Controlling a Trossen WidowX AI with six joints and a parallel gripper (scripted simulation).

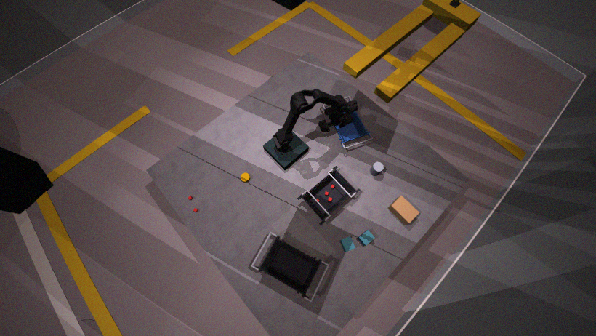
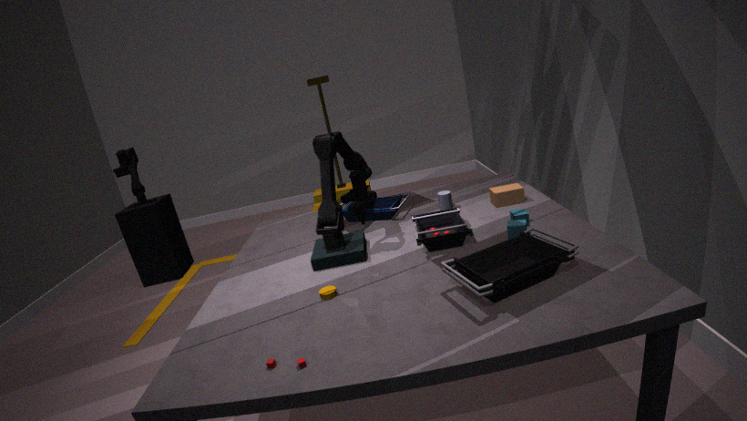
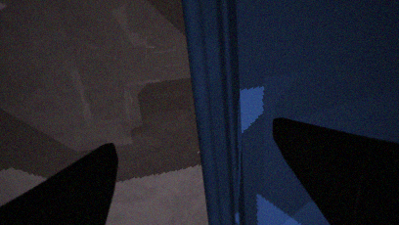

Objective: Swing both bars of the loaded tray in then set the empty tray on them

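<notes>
Both bars (image 1: 345,182) are seen swung in across the loaded tray (image 1: 329,193); the blue tray (image 1: 354,131), beyond it on the desk (image 1: 233,208), is straddled at its wall by fingers held apart, gripping nothing; lifting and placing remain.

So the grey bench (image 2: 397,334) has a blue tray (image 1: 354,130), a small black tray with red blocks (image 1: 330,194), a bigger black tray (image 1: 290,265), yellow disc (image 1: 245,177), grey cylinder (image 1: 378,167), tan box (image 1: 404,209), two teal blocks (image 1: 357,240), two loose red cubes (image 2: 285,362).
</notes>
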